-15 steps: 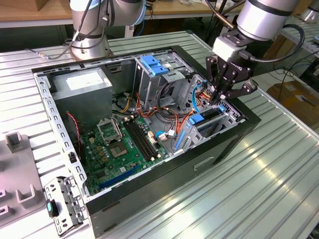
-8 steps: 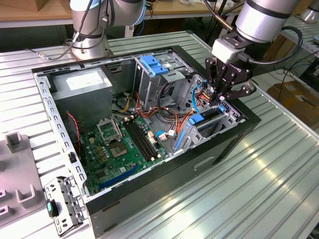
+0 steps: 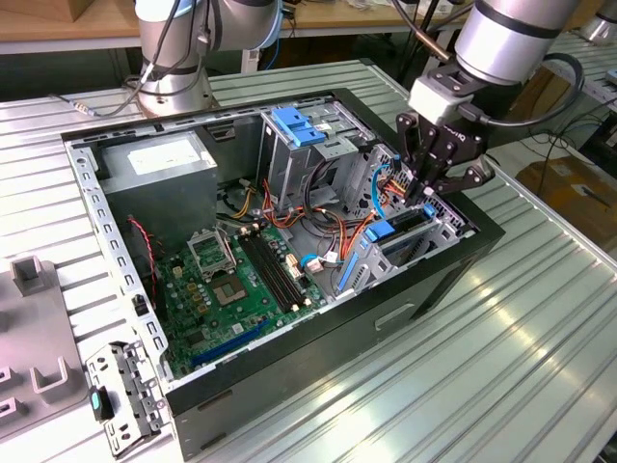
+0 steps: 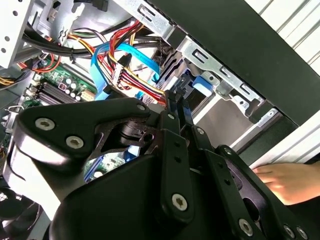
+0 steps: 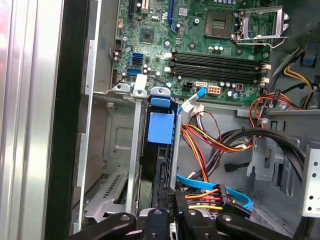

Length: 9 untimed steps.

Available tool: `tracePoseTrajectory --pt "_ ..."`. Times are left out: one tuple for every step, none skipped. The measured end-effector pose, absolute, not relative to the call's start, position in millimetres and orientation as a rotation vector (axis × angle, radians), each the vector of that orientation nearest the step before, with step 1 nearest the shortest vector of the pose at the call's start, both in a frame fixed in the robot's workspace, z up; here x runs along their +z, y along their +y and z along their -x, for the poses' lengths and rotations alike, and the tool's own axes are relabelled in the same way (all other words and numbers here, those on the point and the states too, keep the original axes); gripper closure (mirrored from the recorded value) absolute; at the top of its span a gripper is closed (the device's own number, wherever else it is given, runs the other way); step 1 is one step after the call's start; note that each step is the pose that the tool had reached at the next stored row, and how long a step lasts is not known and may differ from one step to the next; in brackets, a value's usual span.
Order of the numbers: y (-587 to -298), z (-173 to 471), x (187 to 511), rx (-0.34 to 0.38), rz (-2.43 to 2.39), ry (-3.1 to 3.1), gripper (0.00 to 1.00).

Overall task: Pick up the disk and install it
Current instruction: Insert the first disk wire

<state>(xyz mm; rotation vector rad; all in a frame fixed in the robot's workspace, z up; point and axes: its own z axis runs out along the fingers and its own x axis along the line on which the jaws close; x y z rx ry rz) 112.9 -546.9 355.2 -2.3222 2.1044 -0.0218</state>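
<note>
on a ribbed metal workbench (image 3: 540, 318) sits an open computer case (image 3: 289, 241). the gripper (image 3: 431, 189) hangs at its drive bay, jaws pressed together. the disk (image 5: 161, 150) stands edge-up in the bay slot, blue bracket showing.

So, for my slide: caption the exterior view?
Gripper lowered into the open computer case at the disk standing in its bay.

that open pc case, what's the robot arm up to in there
The arm's gripper reaches into the open computer case at the drive bay on the exterior view's right, fingers closed together by the cable bundle. The disk, with its blue bracket, stands on edge in the bay slot. A person's hand rests outside the case.
</note>
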Motion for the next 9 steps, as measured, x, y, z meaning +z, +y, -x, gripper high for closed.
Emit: tracePoseTrajectory --pt "-547.2 -112.9 354.5 -0.022 2.321 2.106 0.83" --pt "-547.4 -112.9 354.2 -0.022 2.32 2.107 0.83" --pt "-547.5 -112.9 353.6 -0.022 2.319 2.109 0.83" --pt "-548.0 -112.9 352.9 -0.022 2.312 2.116 0.83" --pt "-548.6 -112.9 352.4 -0.022 2.302 2.127 0.83" --pt "-548.8 -112.9 352.2 -0.022 2.297 2.132 0.83" --pt "-548.8 -112.9 352.0 -0.022 2.293 2.137 0.83" --pt "-548.8 -112.7 351.7 -0.022 2.286 2.145 0.83" --pt "-548.9 -112.7 351.5 -0.022 2.275 2.157 0.83"
